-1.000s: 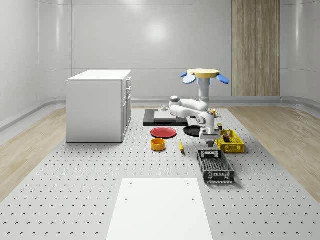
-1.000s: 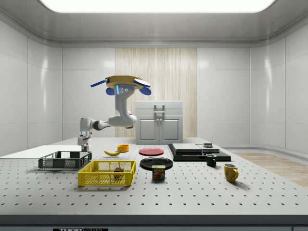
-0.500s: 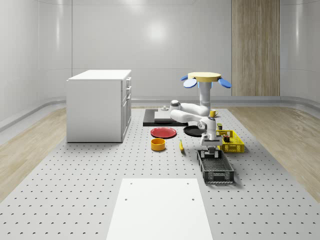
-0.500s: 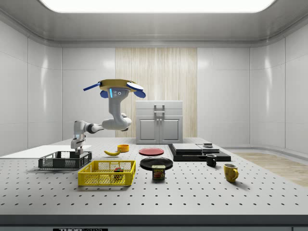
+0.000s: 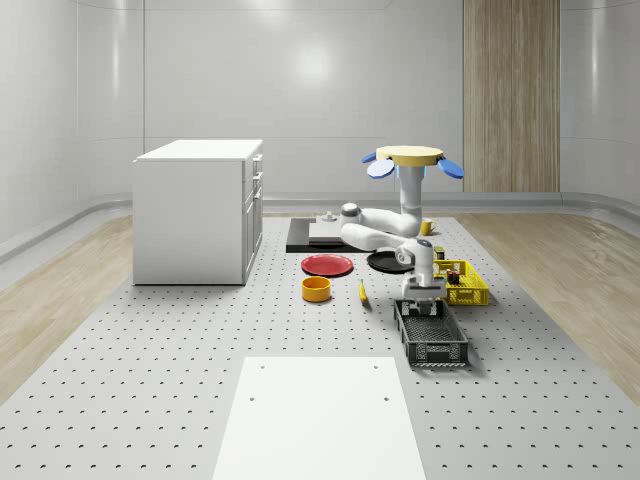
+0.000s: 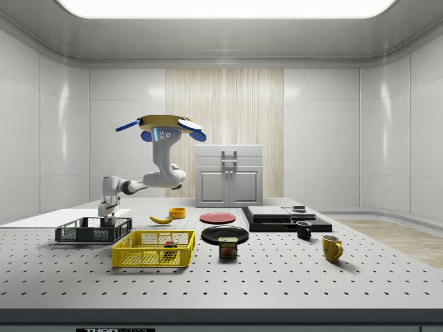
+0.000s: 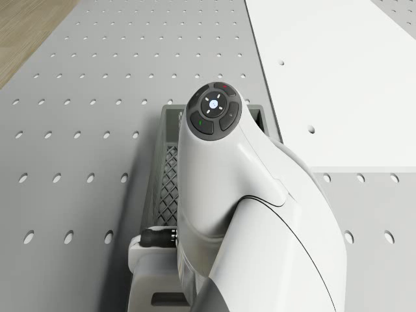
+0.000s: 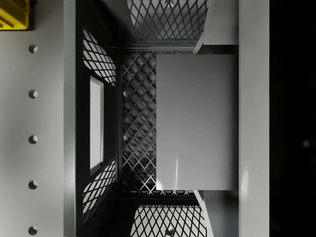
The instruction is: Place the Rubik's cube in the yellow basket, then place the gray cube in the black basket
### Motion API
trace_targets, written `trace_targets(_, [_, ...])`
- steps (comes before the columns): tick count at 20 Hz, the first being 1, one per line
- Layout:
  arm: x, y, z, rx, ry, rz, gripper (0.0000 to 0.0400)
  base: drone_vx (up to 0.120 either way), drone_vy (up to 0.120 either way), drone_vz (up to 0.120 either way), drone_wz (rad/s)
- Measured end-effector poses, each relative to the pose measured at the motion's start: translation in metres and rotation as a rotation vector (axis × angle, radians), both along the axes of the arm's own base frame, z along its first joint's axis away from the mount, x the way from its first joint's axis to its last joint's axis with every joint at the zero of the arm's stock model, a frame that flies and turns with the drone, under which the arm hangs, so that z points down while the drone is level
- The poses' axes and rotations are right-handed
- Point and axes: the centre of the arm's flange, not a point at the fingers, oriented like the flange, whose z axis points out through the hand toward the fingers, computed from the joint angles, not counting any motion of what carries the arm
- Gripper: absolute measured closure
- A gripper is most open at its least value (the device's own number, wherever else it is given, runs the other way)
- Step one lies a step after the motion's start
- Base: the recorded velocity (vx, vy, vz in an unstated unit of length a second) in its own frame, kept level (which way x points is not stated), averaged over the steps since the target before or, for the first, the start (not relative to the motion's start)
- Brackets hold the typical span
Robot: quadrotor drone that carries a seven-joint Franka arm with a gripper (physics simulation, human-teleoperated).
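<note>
My drone (image 5: 412, 155) hovers above the table behind the black basket (image 5: 432, 335), near the black pan. The arm bends down to the basket's far end, where my gripper (image 5: 421, 303) sits low at its rim, also the gripper (image 6: 107, 220) in the side view. In the wrist view the gray cube (image 8: 195, 121) is pinched between the fingers (image 8: 222, 24), just above the black basket's mesh wall (image 8: 94, 123) and floor. The Rubik's cube (image 6: 169, 244) lies inside the yellow basket (image 6: 149, 256), to the right of the black one in the whole-scene view.
A white cabinet (image 5: 195, 210) stands at the whole-scene view's left. A red plate (image 5: 327, 264), yellow bowl (image 5: 316, 289), banana (image 5: 362, 291) and black pan (image 5: 385, 261) lie near the baskets. A white sheet (image 5: 325, 415) covers the near table. A can (image 6: 228, 247) stands at the side view's middle, and two mugs at its right.
The drone drifted toward the side view's left. The arm carried the gripper from just behind the black basket down into its far end, with the gray cube still held.
</note>
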Motion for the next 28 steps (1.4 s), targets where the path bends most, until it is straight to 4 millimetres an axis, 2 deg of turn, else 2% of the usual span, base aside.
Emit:
trace_targets(8, [0.000,0.000,0.034,0.000,0.000,0.000,0.0150,0.000,0.000,0.000,0.000])
trace_targets(11, [0.000,0.000,0.041,0.000,0.000,0.000,0.0077,0.000,0.000,0.000,0.000])
trace_targets(14, [0.000,0.000,0.037,0.000,0.000,0.000,0.0036,0.000,0.000,0.000,0.000])
trace_targets(17, [0.000,0.000,0.027,0.000,0.000,0.000,0.0017,0.000,0.000,0.000,0.000])
trace_targets(22, [0.000,0.000,0.014,0.000,0.000,0.000,0.0005,0.000,0.000,0.000,0.000])
trace_targets(28, [0.000,0.000,0.008,0.000,0.000,0.000,0.0001,0.000,0.000,0.000,0.000])
